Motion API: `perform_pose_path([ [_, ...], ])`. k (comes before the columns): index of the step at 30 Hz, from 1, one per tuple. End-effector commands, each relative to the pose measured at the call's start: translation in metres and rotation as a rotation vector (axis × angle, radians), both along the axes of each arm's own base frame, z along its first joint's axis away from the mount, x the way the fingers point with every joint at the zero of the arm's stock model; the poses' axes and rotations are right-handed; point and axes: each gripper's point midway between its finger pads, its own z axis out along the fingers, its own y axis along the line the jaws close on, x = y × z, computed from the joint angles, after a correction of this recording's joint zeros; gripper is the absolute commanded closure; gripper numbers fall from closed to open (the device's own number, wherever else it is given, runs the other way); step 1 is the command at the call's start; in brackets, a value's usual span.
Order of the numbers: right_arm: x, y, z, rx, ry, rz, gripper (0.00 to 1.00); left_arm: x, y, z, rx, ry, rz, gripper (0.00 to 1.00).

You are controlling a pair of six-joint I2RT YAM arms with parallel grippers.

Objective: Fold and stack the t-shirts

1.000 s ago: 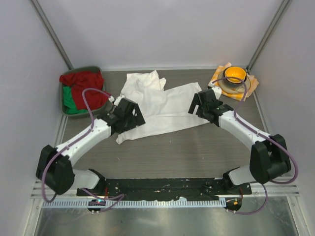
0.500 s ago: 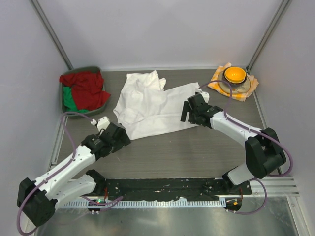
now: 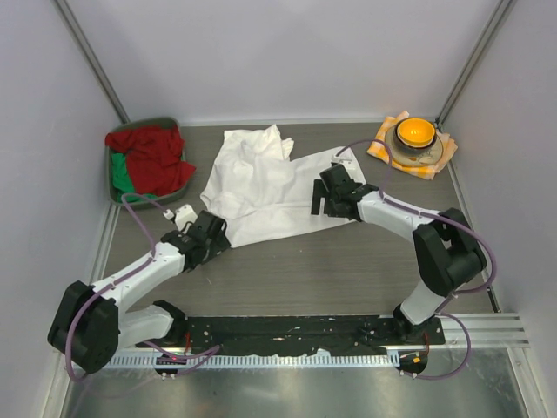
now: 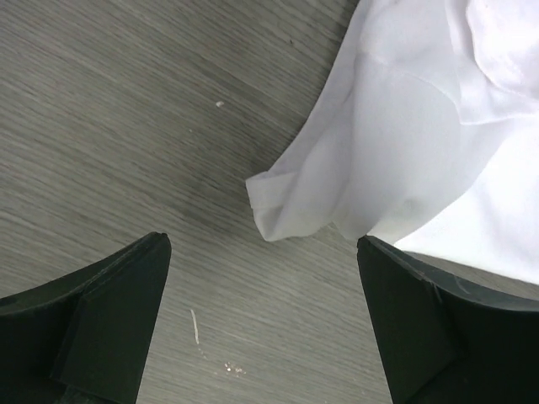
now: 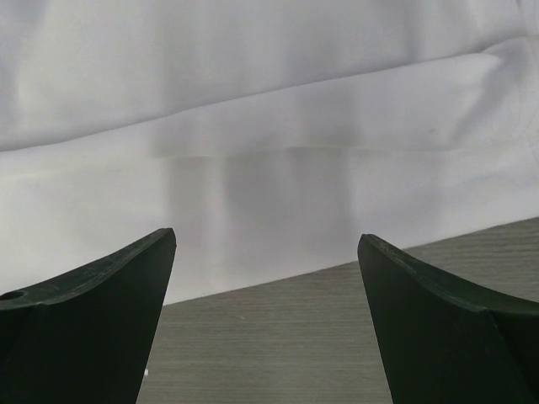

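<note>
A crumpled white t-shirt (image 3: 265, 183) lies spread on the grey table in the middle of the top view. My left gripper (image 3: 211, 233) is open and empty at the shirt's near-left corner. In the left wrist view the left gripper (image 4: 263, 320) is over bare table, with a folded shirt corner (image 4: 282, 206) just ahead of the fingers. My right gripper (image 3: 325, 197) is open and empty over the shirt's near-right edge. In the right wrist view the right gripper (image 5: 265, 320) straddles that hem, with the shirt (image 5: 269, 126) filling the upper half.
A green bin (image 3: 115, 187) with red and green cloths stands at the far left. An orange bowl (image 3: 415, 132) sits on an orange-and-white checked cloth (image 3: 379, 150) at the far right. Walls close in the table on three sides.
My left gripper drew back off the shirt toward the near left, then edged back to its corner. My right gripper moved left along the shirt's near edge. The shirt's near-left corner stayed in place.
</note>
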Motion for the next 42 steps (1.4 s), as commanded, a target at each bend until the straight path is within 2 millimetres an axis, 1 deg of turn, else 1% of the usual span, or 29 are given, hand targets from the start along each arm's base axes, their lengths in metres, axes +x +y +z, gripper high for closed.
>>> perform_pose_path([
  [1,0.023,0.018,0.000,0.018,-0.030,0.045,0.04,0.021,0.001,0.010,-0.026,-0.083,0.017,0.03],
  [4,0.024,0.022,-0.010,0.022,-0.012,0.054,0.04,0.024,0.003,0.009,-0.037,-0.088,0.025,0.05],
  [5,0.024,0.022,-0.016,0.016,0.000,0.056,0.04,0.025,0.004,0.009,-0.040,-0.086,0.024,0.06],
  [7,0.023,0.021,-0.021,0.007,0.010,0.056,0.04,0.025,0.004,0.005,-0.042,-0.083,0.024,0.12],
  [9,0.022,0.019,-0.030,-0.009,0.027,0.054,0.04,0.027,0.003,0.002,-0.055,-0.084,0.024,0.14],
  [10,0.021,0.018,-0.033,-0.013,0.031,0.053,0.04,0.025,0.004,-0.004,-0.053,-0.072,0.029,0.17],
  [12,0.019,0.017,-0.042,-0.022,0.052,0.052,0.04,0.025,0.001,-0.008,-0.074,-0.067,0.023,0.22],
  [16,0.017,0.014,-0.050,-0.041,0.071,0.045,0.04,0.023,-0.001,-0.013,-0.091,-0.061,0.022,0.38],
  [20,0.016,0.014,-0.053,-0.047,0.078,0.046,0.05,0.022,-0.001,-0.009,-0.098,-0.068,0.021,0.39],
  [23,0.015,0.014,-0.054,-0.046,0.080,0.045,0.05,0.018,0.004,-0.001,-0.089,-0.085,0.033,0.35],
  [25,0.016,0.014,-0.054,-0.045,0.080,0.048,0.05,0.017,0.010,0.006,-0.072,-0.104,0.044,0.30],
  [26,0.015,0.015,-0.055,-0.043,0.083,0.051,0.05,0.014,0.013,0.012,-0.073,-0.118,0.049,0.29],
  [29,0.016,0.016,-0.055,-0.039,0.083,0.054,0.05,0.008,0.018,0.015,-0.069,-0.120,0.059,0.29],
  [32,0.016,0.016,-0.054,-0.041,0.081,0.054,0.05,0.002,0.021,0.012,-0.074,-0.107,0.066,0.31],
  [35,0.015,0.016,-0.057,-0.044,0.089,0.054,0.05,-0.004,0.024,0.000,-0.073,-0.083,0.082,0.38],
  [36,0.015,0.016,-0.057,-0.045,0.091,0.054,0.05,-0.005,0.026,-0.003,-0.070,-0.076,0.091,0.43],
  [39,0.014,0.015,-0.058,-0.047,0.093,0.056,0.05,-0.005,0.028,-0.010,-0.082,-0.071,0.104,0.51],
  [42,0.014,0.015,-0.059,-0.049,0.096,0.059,0.05,-0.004,0.030,-0.015,-0.089,-0.064,0.114,0.52],
])
